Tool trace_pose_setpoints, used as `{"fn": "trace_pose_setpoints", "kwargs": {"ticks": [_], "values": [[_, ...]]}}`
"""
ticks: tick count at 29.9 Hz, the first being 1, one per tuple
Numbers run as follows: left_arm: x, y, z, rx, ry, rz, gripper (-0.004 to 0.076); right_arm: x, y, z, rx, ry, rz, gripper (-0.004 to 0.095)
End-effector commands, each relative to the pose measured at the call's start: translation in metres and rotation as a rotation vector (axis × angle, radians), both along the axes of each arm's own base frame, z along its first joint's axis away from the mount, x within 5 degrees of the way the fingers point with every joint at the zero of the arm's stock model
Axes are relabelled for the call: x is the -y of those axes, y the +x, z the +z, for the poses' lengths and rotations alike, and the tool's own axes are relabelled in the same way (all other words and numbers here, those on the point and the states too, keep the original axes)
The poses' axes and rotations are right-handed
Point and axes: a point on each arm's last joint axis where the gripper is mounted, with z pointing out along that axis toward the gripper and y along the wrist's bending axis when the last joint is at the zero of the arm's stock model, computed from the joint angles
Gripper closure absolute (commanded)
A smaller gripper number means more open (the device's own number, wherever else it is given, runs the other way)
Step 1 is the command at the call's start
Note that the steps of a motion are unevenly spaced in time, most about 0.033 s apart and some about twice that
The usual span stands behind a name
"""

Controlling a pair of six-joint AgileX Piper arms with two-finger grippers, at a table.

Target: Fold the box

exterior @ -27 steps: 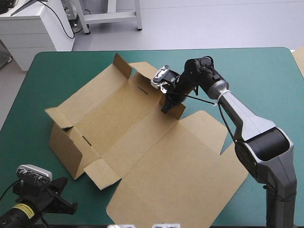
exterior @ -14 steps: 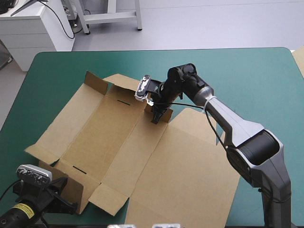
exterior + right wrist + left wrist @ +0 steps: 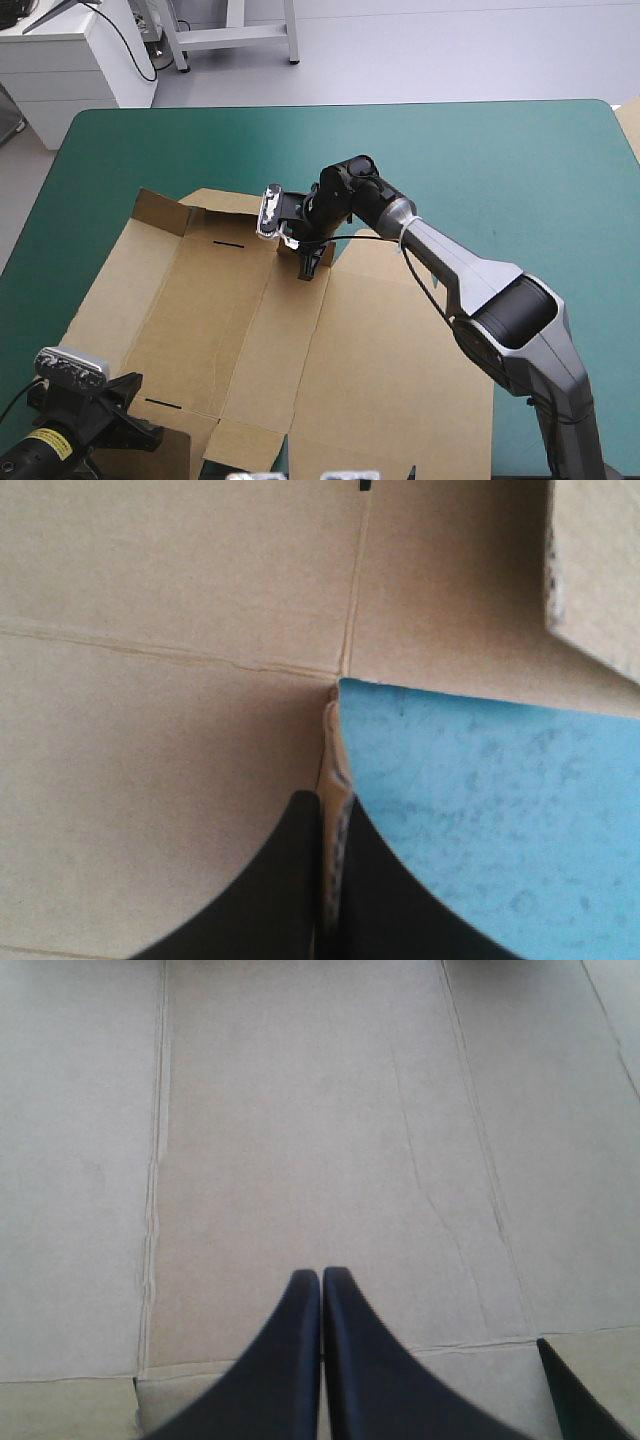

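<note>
The teal-green table (image 3: 520, 170) carries the brown board box (image 3: 250, 330) as one large cut sheet. It covers the left and middle of the table and runs off past the near edge, while the far and right parts of the table are bare.

The sheet's long axis appears to run from the far left towards the near right, with the broad lid panel on the near-right side. The right tool (image 3: 308, 268) sits at the sheet's far-middle edge, where a notch in the outline shows bare cover. It is clamped on a thin upturned edge of board, and the bulk of the box lies to its left and nearer than it.

The left tool (image 3: 320, 1278) is at the near-left corner with its black fingers pressed together and nothing between them. It points out over flat board, so it is the closer arm for the near-left panels. The far edge is probably the right arm's to work.

The box looks almost wholly flat and clean, with straight crease lines (image 3: 155, 1210) marking its panels. Only a small corner flap (image 3: 160, 208) at the far left and the edge held in the right tool stand up. Two short dark slots (image 3: 228, 243) show in the left panels.
</note>
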Motion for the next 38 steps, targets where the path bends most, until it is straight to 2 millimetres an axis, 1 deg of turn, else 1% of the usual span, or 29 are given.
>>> {"fn": "trace_pose_setpoints", "kwargs": {"ticks": [1,5,9,18,19,20,22,25,27,31,35,38], "values": [[0.002,0.003,0.011,0.062,-0.034,-0.003,0.0731,-0.002,-0.006,0.047,0.152,0.095,0.048,0.0929],[0.002,0.003,0.011,0.062,-0.035,-0.003,0.0731,-0.006,-0.007,0.052,0.212,0.099,0.101,0.0929],[0.002,0.003,0.011,0.062,-0.035,-0.003,0.0731,-0.009,-0.009,0.052,0.232,0.092,0.149,0.0929],[0.002,0.003,0.011,0.060,-0.039,0.000,0.0731,-0.008,-0.008,0.052,0.247,0.085,0.138,0.0914],[0.002,0.003,0.011,0.060,-0.039,0.000,0.0731,-0.008,-0.007,0.052,0.245,0.090,0.126,0.0901],[0.002,0.003,0.011,0.060,-0.039,0.000,0.0731,-0.009,-0.006,0.053,0.246,0.098,0.106,0.0867],[0.002,0.003,0.011,0.060,-0.039,0.000,0.0731,-0.008,-0.005,0.053,0.249,0.096,0.076,0.0778],[0.002,0.003,0.011,0.060,-0.039,0.000,0.0731,-0.005,-0.003,0.052,0.249,0.073,0.044,0.0612],[0.002,0.003,0.011,0.060,-0.039,0.000,0.0731,-0.004,-0.003,0.051,0.239,0.065,0.021,0.0542],[0.002,0.003,0.011,0.061,-0.038,0.001,0.0731,-0.002,-0.006,0.052,0.195,0.058,-0.004,0.0532],[0.002,0.003,0.011,0.062,-0.036,0.001,0.0731,0.006,-0.013,0.056,0.137,0.002,-0.021,0.0533],[0.002,0.003,0.011,0.062,-0.036,0.001,0.0731,0.012,-0.018,0.067,0.133,-0.027,-0.017,0.0533]]}}
